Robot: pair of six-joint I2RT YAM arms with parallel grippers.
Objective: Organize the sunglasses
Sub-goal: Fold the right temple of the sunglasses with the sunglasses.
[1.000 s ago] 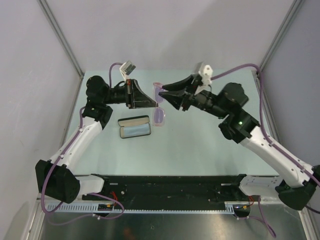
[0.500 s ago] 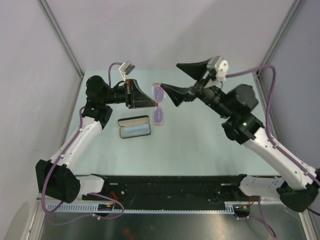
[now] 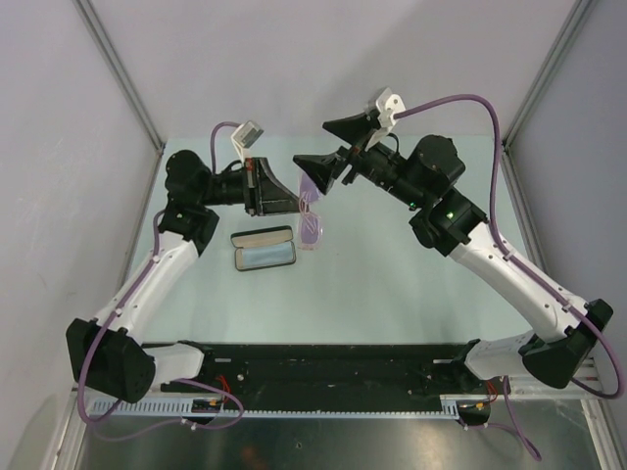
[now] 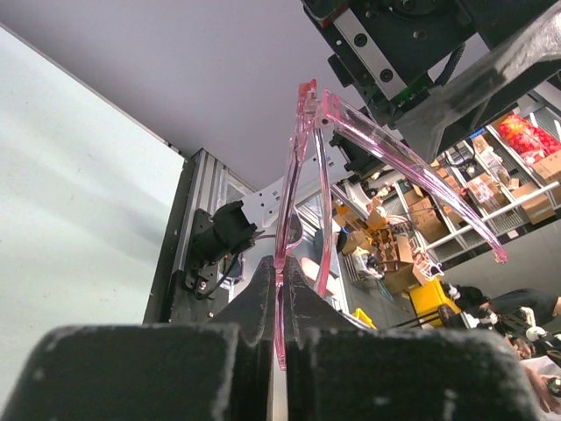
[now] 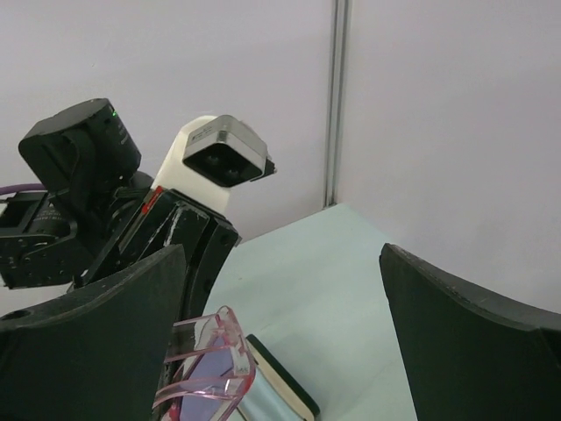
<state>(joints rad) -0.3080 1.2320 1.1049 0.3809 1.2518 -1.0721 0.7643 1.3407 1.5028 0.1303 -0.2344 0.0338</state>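
The sunglasses [image 3: 313,229] are held off the table just past the right end of the open black case [image 3: 264,249]. The lenses are roughly flat and one temple arm is swung out. The left gripper [image 3: 302,204] is clamped on the frame. The right gripper [image 3: 312,143] is positioned beyond the sunglasses from the case, with its jaws wide apart and gripping nothing. Contact between its nearer finger and the frame cannot be confirmed. The case lies flat on the pale green table [image 3: 392,284].
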